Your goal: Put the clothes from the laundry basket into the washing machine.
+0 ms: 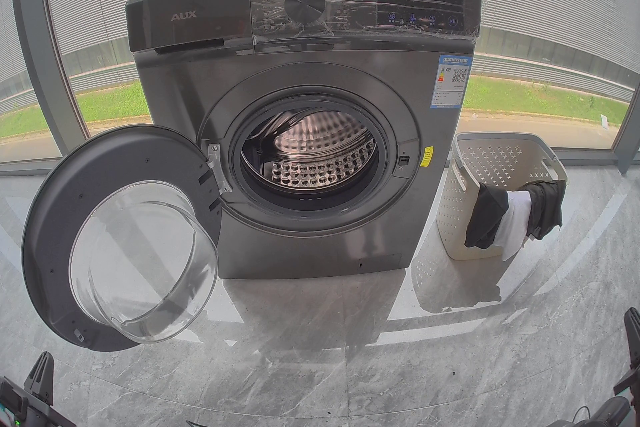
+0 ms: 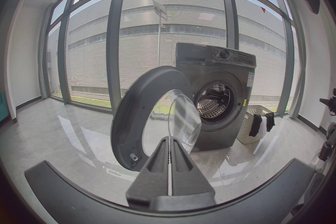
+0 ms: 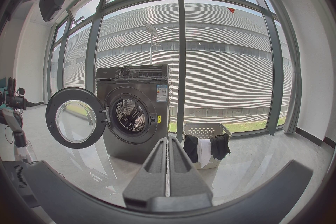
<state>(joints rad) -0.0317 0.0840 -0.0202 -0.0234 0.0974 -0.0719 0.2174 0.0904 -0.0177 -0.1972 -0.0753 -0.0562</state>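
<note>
Washing machine (image 1: pixel 307 75) at centre, its door (image 1: pixel 120 235) swung to lower left so the drum (image 1: pixel 313 155) is reachable; clothes (image 1: pixel 487 215) drape over the laundry basket (image 1: pixel 459 201) rim at right, well apart from left gripper (image 2: pixel 169 140) and right gripper (image 3: pixel 167 140), both pressed together, empty.

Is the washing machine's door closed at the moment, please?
No, the door is swung wide open beside the washing machine, exposing its drum.
</note>
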